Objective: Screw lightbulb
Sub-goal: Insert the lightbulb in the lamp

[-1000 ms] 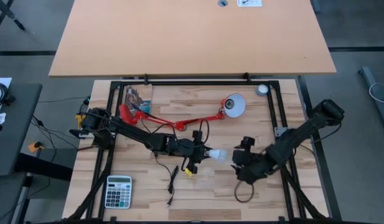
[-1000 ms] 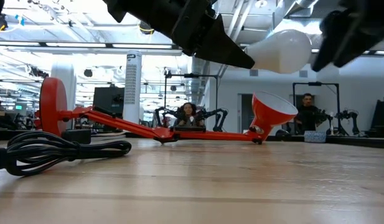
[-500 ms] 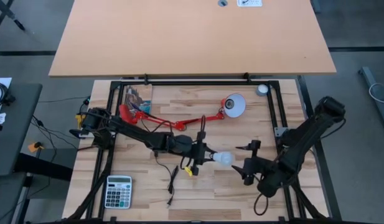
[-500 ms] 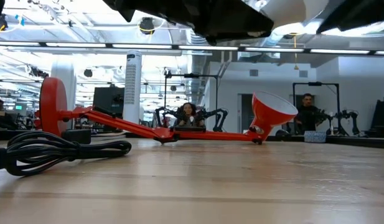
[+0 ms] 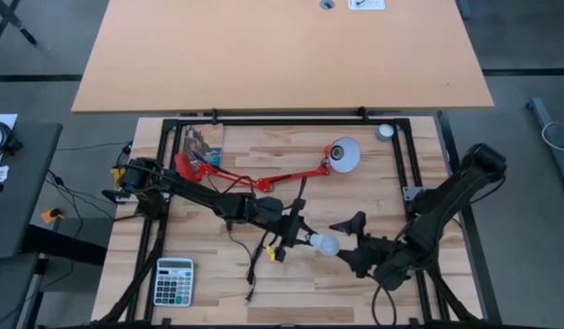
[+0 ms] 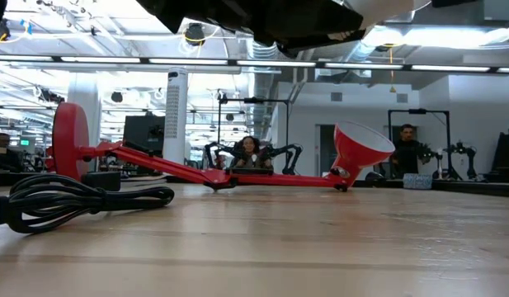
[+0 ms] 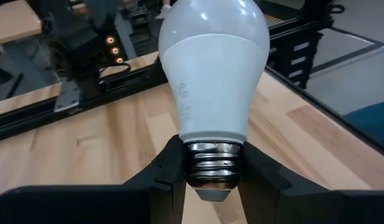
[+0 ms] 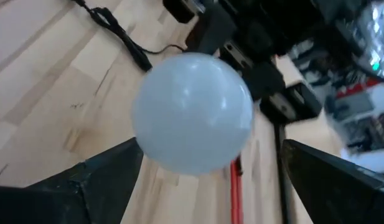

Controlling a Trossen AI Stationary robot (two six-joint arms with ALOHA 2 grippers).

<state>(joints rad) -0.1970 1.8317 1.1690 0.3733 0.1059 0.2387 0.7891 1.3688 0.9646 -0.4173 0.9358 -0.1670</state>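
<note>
The lightbulb is white with a grey metal screw base. It is held above the table's middle, near its front, by my left gripper, which is shut on it. The bulb's round end points at my right gripper. That gripper is open, with a finger on either side of the round end and a gap showing. The red lamp lies on the table behind, its shade at the far right and its base at the far left. My left gripper pinches the bulb's metal screw base between its two fingers, one on each side of the thread. The fingers come roughly level from the table's left. The bulb sticks out past the fingertips toward the right, lifted clear of the table.
A calculator lies at the near left, and a black cord lies beside it. A coiled black cable is on the table. A small grey disc sits at the far right corner and a printed card at the far left.
My left gripper has carried the bulb up and a little toward the table's near edge, so that it is almost out of the low view's top. My right gripper has turned toward the table's left and closed in on the bulb's round end.
</note>
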